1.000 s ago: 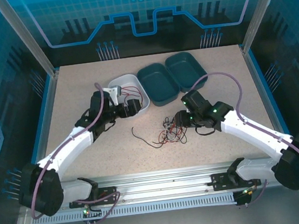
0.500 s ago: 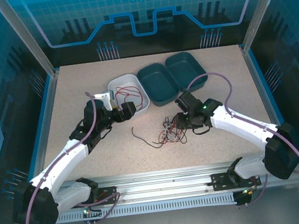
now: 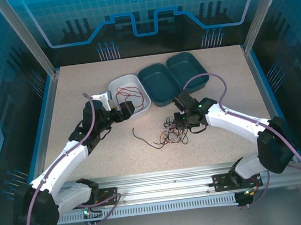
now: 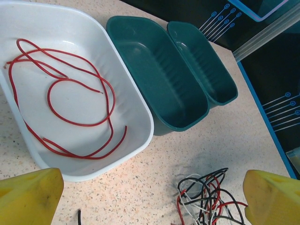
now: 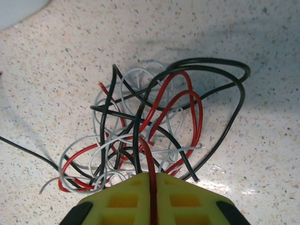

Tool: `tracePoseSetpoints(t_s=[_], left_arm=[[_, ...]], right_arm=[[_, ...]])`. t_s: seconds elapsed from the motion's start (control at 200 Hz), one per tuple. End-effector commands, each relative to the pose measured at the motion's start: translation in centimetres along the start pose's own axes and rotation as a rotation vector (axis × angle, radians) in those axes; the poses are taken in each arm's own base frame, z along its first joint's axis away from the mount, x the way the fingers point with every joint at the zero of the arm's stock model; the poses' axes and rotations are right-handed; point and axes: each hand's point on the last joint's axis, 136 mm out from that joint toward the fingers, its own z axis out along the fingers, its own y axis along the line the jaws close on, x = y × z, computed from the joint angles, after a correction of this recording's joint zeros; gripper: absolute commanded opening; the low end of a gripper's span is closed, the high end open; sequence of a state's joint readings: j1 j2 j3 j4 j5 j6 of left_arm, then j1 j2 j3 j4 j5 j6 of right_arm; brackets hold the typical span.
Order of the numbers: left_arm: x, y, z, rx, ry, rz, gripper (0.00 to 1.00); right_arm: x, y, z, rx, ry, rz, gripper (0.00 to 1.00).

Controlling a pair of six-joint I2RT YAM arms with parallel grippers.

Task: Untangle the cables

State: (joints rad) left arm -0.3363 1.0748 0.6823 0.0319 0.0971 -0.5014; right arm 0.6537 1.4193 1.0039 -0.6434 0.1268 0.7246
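The cables lie as a tangle [image 3: 170, 133] of red, black and whitish-grey wires on the table, in front of the trays. My right gripper [image 3: 177, 122] sits at the tangle's right edge. In the right wrist view its yellow jaws [image 5: 152, 180] are shut on a red cable [image 5: 149, 154] that runs up out of the tangle [image 5: 140, 122]. A separate red cable [image 4: 70, 93] lies coiled inside the white tray [image 4: 145, 112]. My left gripper [image 4: 152, 201] hangs open over bare table beside that tray, with the tangle [image 4: 211, 197] just inside its right finger [image 4: 274, 197].
Two teal trays [image 3: 159, 83] [image 3: 187, 69] stand side by side to the right of the white tray [image 3: 115, 84]. A black cable end [image 3: 139, 134] trails left from the tangle.
My right gripper has come down onto the tangle and closed on a red cable. The left arm drew back from the white tray, then held still.
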Motion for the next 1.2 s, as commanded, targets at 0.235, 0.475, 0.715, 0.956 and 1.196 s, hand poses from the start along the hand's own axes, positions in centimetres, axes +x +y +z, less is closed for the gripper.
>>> tracePoseSetpoints(t_s=[0.235, 0.475, 0.715, 0.956, 1.196], left_arm=[[-1.4, -1.6, -1.4, 0.065, -0.04, -0.007, 0.99], [-1.6, -2.8, -1.6, 0.132, -0.043, -0.022, 0.99], [-1.4, -5.2, -1.8, 0.262, -0.017, 0.029, 0.99], [-0.9, -8.2, -1.9, 0.398, 0.031, 0.085, 0.98], [0.5, -12.7, -3.2, 0.545, 0.072, 0.257, 0.94]], right_arm=[[-2.7, 0.9, -7.5, -0.068, -0.202, -0.08, 0.03], [-4.5, 3.1, -13.6, -0.196, -0.343, -0.173, 0.02], [-6.0, 6.6, -19.0, -0.377, -0.461, -0.263, 0.02], [-7.7, 8.4, -23.9, -0.445, -0.564, -0.332, 0.01], [-9.0, 9.3, -27.4, -0.471, -0.636, -0.376, 0.0]])
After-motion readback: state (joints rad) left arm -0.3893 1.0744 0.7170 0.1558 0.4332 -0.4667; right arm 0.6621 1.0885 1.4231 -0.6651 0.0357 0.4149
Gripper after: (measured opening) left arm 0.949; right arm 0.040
